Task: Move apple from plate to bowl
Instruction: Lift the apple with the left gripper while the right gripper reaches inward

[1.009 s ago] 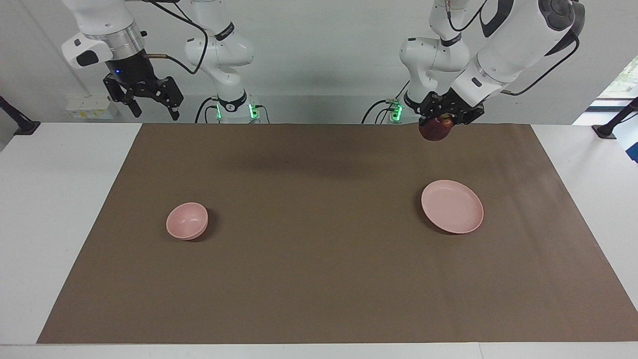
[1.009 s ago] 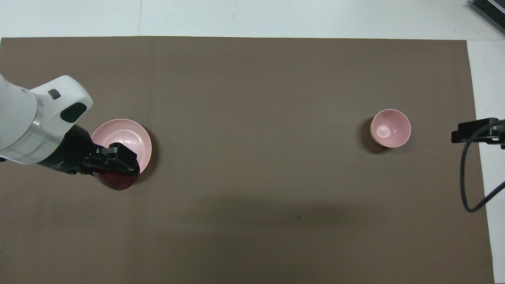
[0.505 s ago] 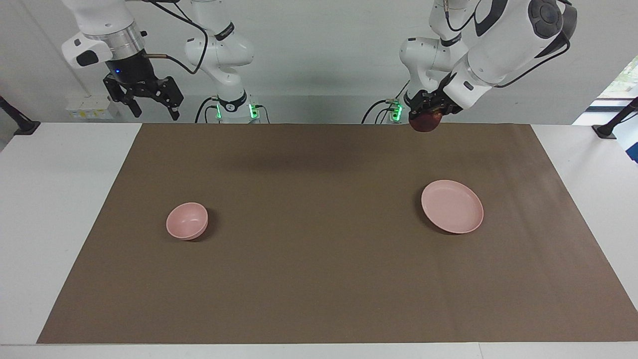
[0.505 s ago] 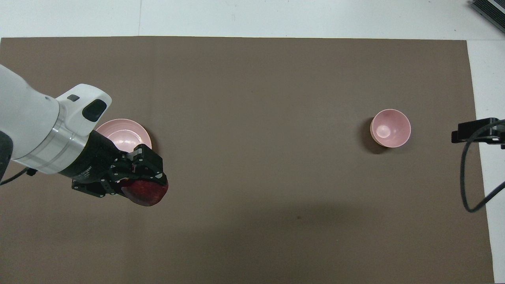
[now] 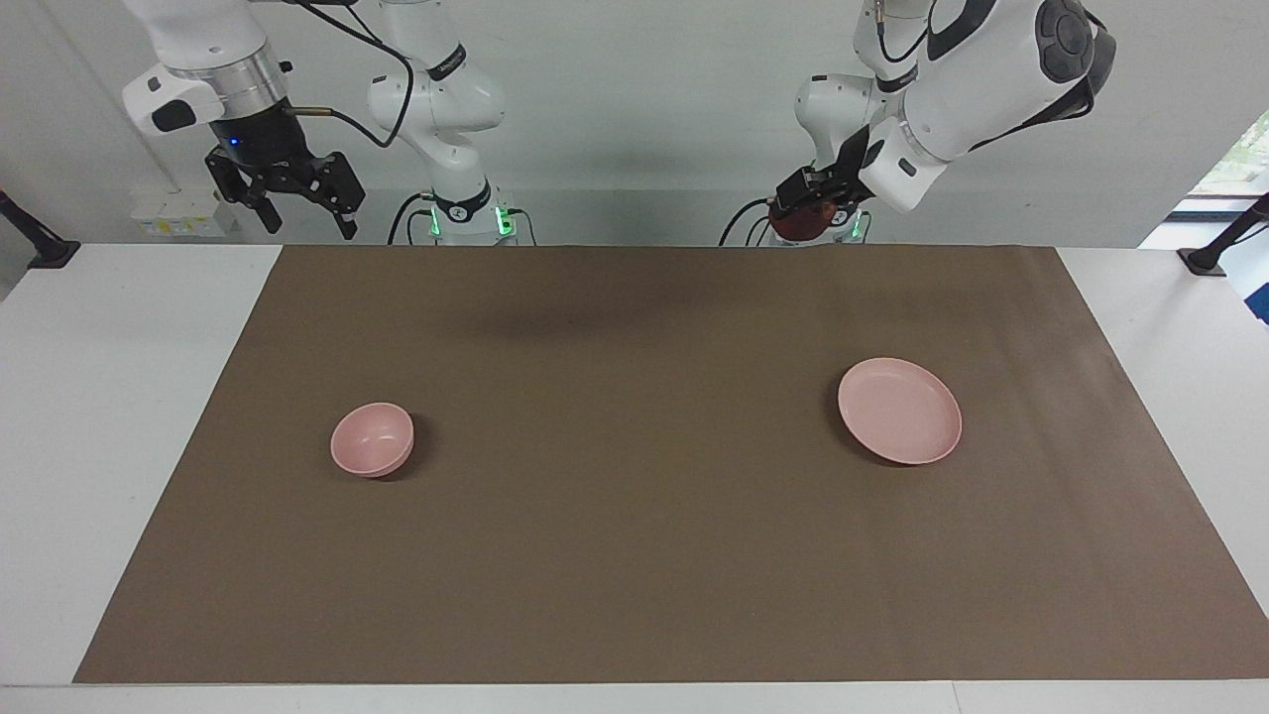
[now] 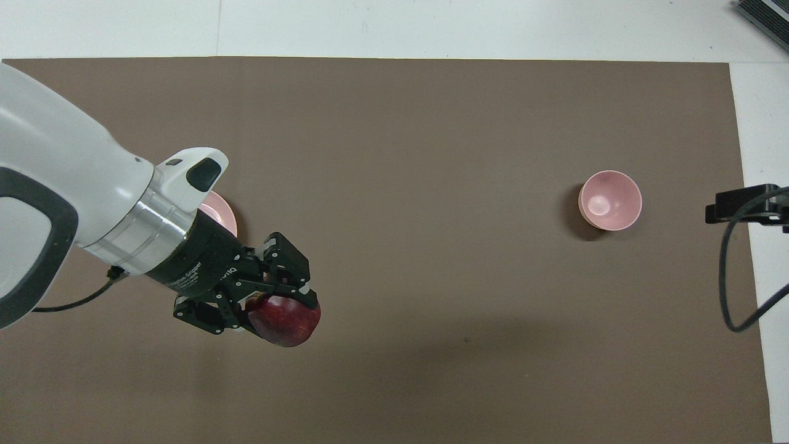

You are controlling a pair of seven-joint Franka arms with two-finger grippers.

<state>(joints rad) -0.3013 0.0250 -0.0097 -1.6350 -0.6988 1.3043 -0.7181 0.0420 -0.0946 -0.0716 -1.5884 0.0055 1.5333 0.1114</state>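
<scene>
My left gripper (image 5: pixel 805 212) is shut on the dark red apple (image 5: pixel 799 222), which it carries high over the brown mat and clear of the plate. In the overhead view the apple (image 6: pixel 286 314) hangs under the left gripper (image 6: pixel 278 304). The flat pale pink plate (image 5: pixel 899 411) lies bare at the left arm's end of the mat. From above only a sliver of the plate (image 6: pixel 224 213) shows past the arm. The deep pink bowl (image 5: pixel 372 438) (image 6: pixel 610 200) stands empty at the right arm's end. My right gripper (image 5: pixel 305 210) waits open, raised above the mat's side edge, level with the bowl.
A brown mat (image 5: pixel 634 555) covers most of the white table (image 5: pixel 119 416). A black cable (image 6: pixel 733 277) loops down from the right gripper (image 6: pixel 743 207) at the mat's edge beside the bowl. A dark object (image 6: pixel 764 15) sits at the table's farthest corner.
The left arm has lifted the apple higher and carried it off the plate toward the middle of the table. The right arm has not moved.
</scene>
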